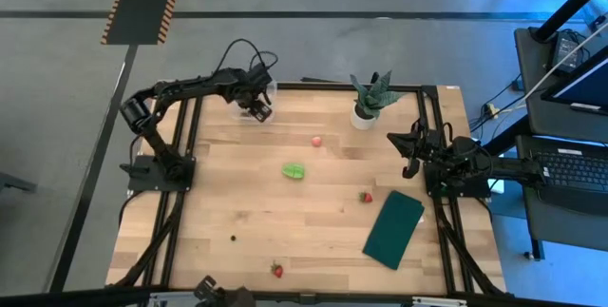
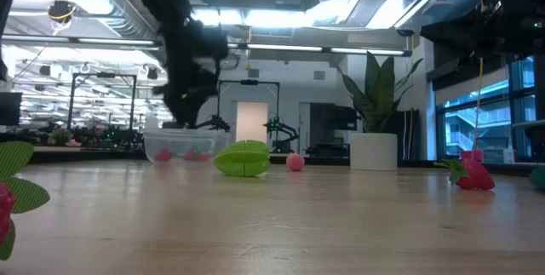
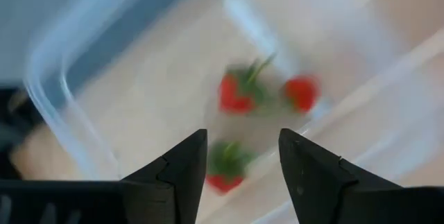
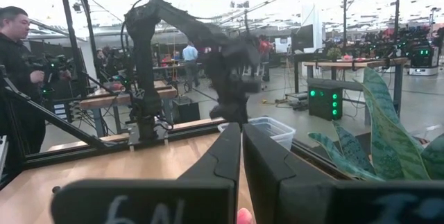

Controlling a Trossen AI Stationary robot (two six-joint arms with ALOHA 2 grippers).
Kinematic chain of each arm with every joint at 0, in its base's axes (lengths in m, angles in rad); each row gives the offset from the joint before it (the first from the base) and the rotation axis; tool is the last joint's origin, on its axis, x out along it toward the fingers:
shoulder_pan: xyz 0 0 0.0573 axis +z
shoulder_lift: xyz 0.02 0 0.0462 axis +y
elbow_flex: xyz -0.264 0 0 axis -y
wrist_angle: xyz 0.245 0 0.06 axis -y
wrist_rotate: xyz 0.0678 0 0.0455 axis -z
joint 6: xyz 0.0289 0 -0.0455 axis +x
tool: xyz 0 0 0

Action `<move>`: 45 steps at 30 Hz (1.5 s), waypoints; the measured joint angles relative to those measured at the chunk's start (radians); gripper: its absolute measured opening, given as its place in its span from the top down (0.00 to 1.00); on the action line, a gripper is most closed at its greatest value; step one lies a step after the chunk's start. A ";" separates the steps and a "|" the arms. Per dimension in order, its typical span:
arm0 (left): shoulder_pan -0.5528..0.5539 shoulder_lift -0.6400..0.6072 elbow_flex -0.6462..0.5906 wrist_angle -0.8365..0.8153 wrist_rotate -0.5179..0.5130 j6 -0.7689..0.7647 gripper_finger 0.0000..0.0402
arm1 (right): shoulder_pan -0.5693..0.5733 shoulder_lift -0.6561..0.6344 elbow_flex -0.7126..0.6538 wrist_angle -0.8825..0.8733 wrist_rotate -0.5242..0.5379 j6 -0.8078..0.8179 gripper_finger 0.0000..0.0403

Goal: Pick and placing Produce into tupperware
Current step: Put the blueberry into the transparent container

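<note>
Left gripper (image 1: 258, 107) hangs over the clear tupperware tub (image 1: 249, 105) at the far left corner of the wooden table (image 1: 237, 202); fingers (image 3: 182, 175) spread partway, nothing between them. The left wrist view looks down into the tub: three red strawberries (image 3: 236, 93) lie on its floor, blurred, two side by side and one apart showing between the fingers. In the low view the tub (image 2: 183, 147) sits at the far left with red fruit inside, the dark left arm (image 2: 183, 54) coming down above it.

Right gripper (image 1: 408, 160) waits at the right edge of the table, raised, near the potted spiky plant (image 1: 369, 98); fingers (image 4: 222, 158) pressed together, holding nothing.

Produce loose on the table: green lumpy piece (image 1: 294, 170) about centre, well apart from the tub; small pink round fruit (image 1: 316, 141) far of it, between tub and plant pot. One strawberry (image 1: 366, 196) lies right of centre, just beside the far corner of the flat dark green rectangle (image 1: 393, 229). Another strawberry (image 1: 277, 270) sits at the near edge. The low view shows the green piece (image 2: 242, 157) and the pink fruit (image 2: 295, 162) side by side, and a strawberry (image 2: 470, 173) on the right.

A person (image 4: 14, 64) stands in the room beyond the table, seen in the right wrist view.
</note>
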 joint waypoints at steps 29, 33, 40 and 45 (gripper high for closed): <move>-0.656 -0.443 0.255 -0.099 0.415 0.081 0.55 | 0.000 0.000 0.000 0.005 0.000 -0.004 0.95; -0.745 -0.394 0.255 -0.136 0.416 0.041 0.55 | 0.000 0.000 0.000 0.008 0.000 -0.004 0.95; -0.887 -0.287 0.255 -0.188 0.416 0.028 0.55 | 0.000 0.000 0.000 0.011 0.000 -0.003 0.95; -0.982 -0.213 0.255 -0.334 0.309 0.056 0.55 | 0.000 0.000 0.000 0.010 0.000 -0.003 0.95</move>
